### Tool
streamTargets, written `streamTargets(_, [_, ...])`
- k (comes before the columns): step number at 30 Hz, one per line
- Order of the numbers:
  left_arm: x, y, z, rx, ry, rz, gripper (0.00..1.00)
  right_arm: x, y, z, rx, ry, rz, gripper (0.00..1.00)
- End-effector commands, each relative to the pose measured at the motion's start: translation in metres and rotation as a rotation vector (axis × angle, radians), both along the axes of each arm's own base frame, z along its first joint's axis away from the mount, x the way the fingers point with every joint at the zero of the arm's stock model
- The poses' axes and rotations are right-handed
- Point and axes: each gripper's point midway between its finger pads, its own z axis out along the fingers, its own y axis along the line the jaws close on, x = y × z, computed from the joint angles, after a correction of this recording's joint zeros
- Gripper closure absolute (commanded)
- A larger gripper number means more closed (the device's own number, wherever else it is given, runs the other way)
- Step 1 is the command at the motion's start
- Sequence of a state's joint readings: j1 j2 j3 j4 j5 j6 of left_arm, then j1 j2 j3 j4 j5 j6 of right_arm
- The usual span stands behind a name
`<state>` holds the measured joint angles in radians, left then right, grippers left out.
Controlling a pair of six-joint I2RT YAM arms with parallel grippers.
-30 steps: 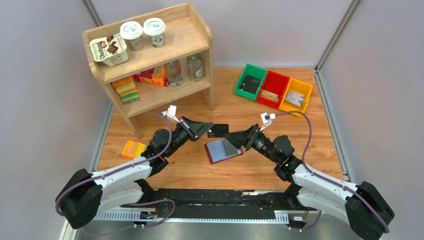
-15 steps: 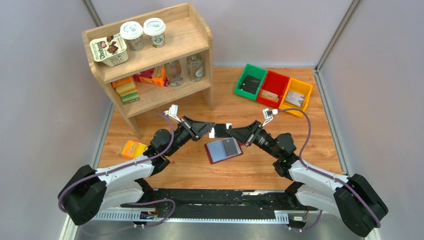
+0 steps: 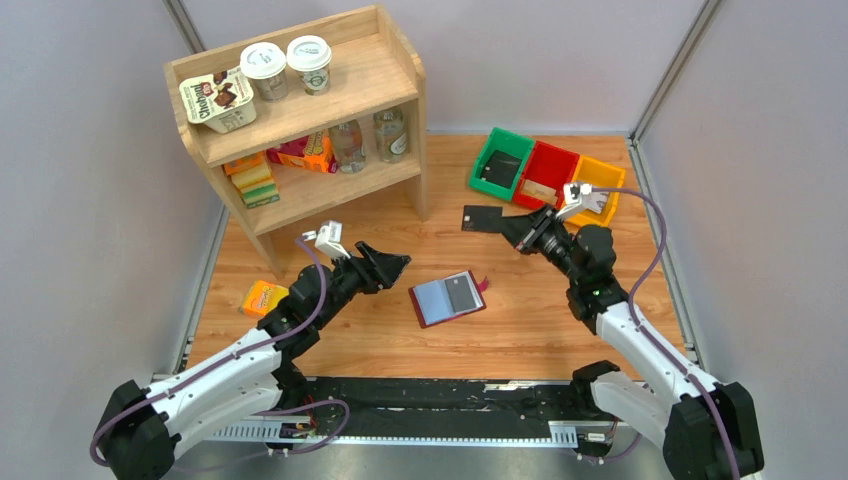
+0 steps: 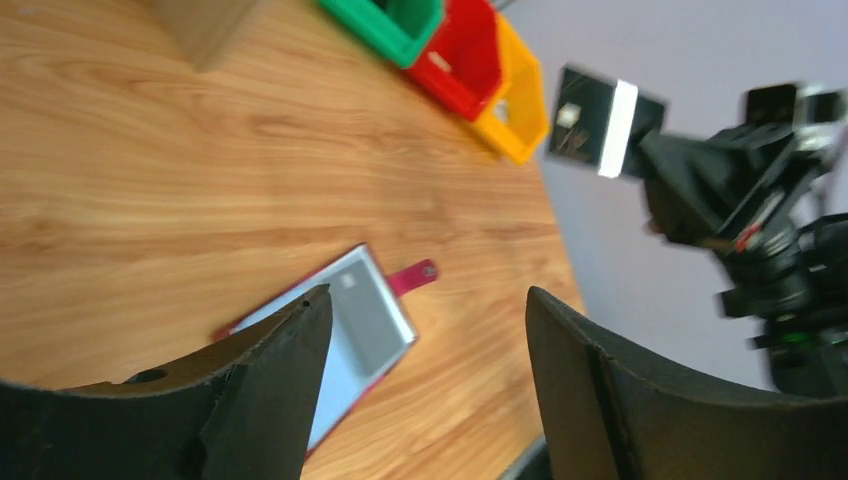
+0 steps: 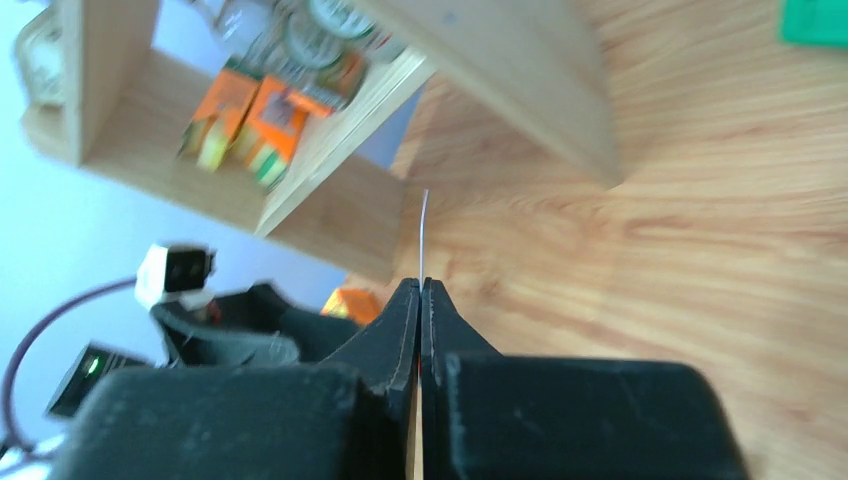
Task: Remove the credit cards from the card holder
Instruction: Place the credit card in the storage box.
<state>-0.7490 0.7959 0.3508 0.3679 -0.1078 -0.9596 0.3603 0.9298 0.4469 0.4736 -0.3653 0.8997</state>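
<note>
The card holder (image 3: 447, 298) lies open on the table, maroon with a grey sleeve side up and its snap tab to the right. In the left wrist view the card holder (image 4: 352, 328) lies below my left gripper (image 4: 425, 310), which is open and empty. From above, my left gripper (image 3: 396, 266) hovers just left of the holder. Farther back and to the right, my right gripper (image 3: 510, 223) is shut on a black credit card (image 3: 482, 217), held in the air near the green bin. That credit card (image 5: 424, 232) shows edge-on between the right gripper (image 5: 421, 286) fingers, and as a black card (image 4: 598, 120) in the left wrist view.
Green (image 3: 500, 163), red (image 3: 546, 177) and yellow (image 3: 592, 190) bins stand in a row at the back right, each with something flat inside. A wooden shelf (image 3: 300, 120) with cups, bottles and boxes fills the back left. An orange box (image 3: 266, 297) lies at the left.
The black card passed from my left gripper to my right. The right arm carried it back and right towards the bins. The left gripper opened and drew back to the left.
</note>
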Motion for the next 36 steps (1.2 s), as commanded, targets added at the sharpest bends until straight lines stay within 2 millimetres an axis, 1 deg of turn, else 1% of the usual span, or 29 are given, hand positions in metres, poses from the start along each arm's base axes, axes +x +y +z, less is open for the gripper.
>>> streamTargets(1, [0.003,0.034,-0.037,0.252,0.020,0.095,0.19,0.047,-0.036,-0.014,-0.164,0.081,-0.162,1.00])
streamTargets(2, [0.001,0.036,-0.038,0.256,0.014,0.093,0.16,0.059,-0.042,-0.015,-0.183,0.096,-0.185,1.00])
streamTargets(3, [0.000,0.039,-0.045,0.267,0.018,0.094,0.15,0.071,-0.047,-0.020,-0.203,0.119,-0.213,1.00])
streamTargets(4, [-0.002,0.039,-0.044,0.261,0.009,0.090,0.13,0.083,-0.053,-0.020,-0.219,0.131,-0.245,1.00])
streamTargets(5, [-0.002,0.042,-0.050,0.273,0.012,0.090,0.13,0.095,-0.057,-0.026,-0.236,0.156,-0.270,1.00])
streamTargets(6, [-0.003,0.043,-0.051,0.275,0.008,0.087,0.12,0.108,-0.062,-0.026,-0.255,0.166,-0.305,1.00])
streamTargets(7, [-0.003,0.045,-0.056,0.293,0.011,0.089,0.12,0.125,-0.069,-0.031,-0.285,0.202,-0.356,1.00])
streamTargets(9, [-0.002,0.049,-0.060,0.316,0.013,0.092,0.10,0.150,-0.076,-0.039,-0.317,0.244,-0.409,1.00])
streamTargets(10, [-0.002,0.050,-0.065,0.338,0.020,0.089,0.10,0.163,-0.078,-0.042,-0.325,0.255,-0.429,1.00])
streamTargets(11, [-0.001,0.054,-0.067,0.361,0.033,0.104,0.10,0.175,-0.081,-0.049,-0.337,0.277,-0.453,1.00])
streamTargets(12, [-0.001,0.056,-0.071,0.389,0.046,0.109,0.10,0.187,-0.084,-0.050,-0.340,0.281,-0.479,1.00])
streamTargets(14, [0.003,0.061,-0.068,0.431,0.045,0.126,0.10,0.209,-0.089,-0.057,-0.353,0.298,-0.529,1.00])
streamTargets(15, [0.002,0.066,-0.075,0.470,0.066,0.136,0.10,0.221,-0.091,-0.062,-0.355,0.312,-0.544,1.00])
streamTargets(16, [0.003,0.068,-0.071,0.486,0.061,0.143,0.10,0.230,-0.093,-0.069,-0.359,0.334,-0.558,1.00])
streamTargets(17, [0.003,0.072,-0.076,0.517,0.081,0.153,0.10,0.240,-0.093,-0.073,-0.364,0.343,-0.565,1.00])
streamTargets(18, [0.004,0.074,-0.075,0.531,0.079,0.159,0.10,0.249,-0.094,-0.078,-0.366,0.355,-0.577,1.00])
streamTargets(20, [0.003,0.077,-0.078,0.547,0.087,0.167,0.10,0.265,-0.090,-0.089,-0.364,0.375,-0.573,1.00])
streamTargets(21, [0.003,0.077,-0.077,0.540,0.080,0.171,0.10,0.272,-0.089,-0.097,-0.365,0.388,-0.570,1.00])
streamTargets(22, [0.003,0.077,-0.078,0.537,0.079,0.170,0.10,0.279,-0.086,-0.099,-0.360,0.391,-0.564,1.00])
streamTargets(23, [0.003,0.076,-0.076,0.527,0.069,0.168,0.10,0.285,-0.084,-0.107,-0.357,0.404,-0.560,1.00])
streamTargets(26, [0.003,0.075,-0.076,0.525,0.057,0.160,0.11,0.302,-0.074,-0.116,-0.334,0.411,-0.531,1.00])
streamTargets(27, [0.003,0.075,-0.077,0.533,0.057,0.157,0.11,0.305,-0.072,-0.121,-0.328,0.423,-0.526,1.00])
streamTargets(28, [0.003,0.075,-0.077,0.536,0.055,0.153,0.11,0.308,-0.071,-0.121,-0.319,0.419,-0.527,1.00])
streamTargets(30, [0.004,0.074,-0.078,0.545,0.050,0.149,0.10,0.309,-0.064,-0.127,-0.303,0.434,-0.494,1.00])
streamTargets(33, [0.004,0.072,-0.078,0.543,0.046,0.141,0.10,0.306,-0.069,-0.132,-0.316,0.454,-0.513,0.99])
streamTargets(34, [0.004,0.071,-0.077,0.537,0.044,0.137,0.10,0.308,-0.074,-0.130,-0.326,0.446,-0.543,0.94])
streamTargets(35, [0.004,0.070,-0.077,0.535,0.047,0.134,0.10,0.301,-0.079,-0.135,-0.355,0.478,-0.560,0.89])
streamTargets(36, [0.004,0.069,-0.077,0.532,0.048,0.127,0.10,0.298,-0.083,-0.133,-0.371,0.481,-0.575,0.83])
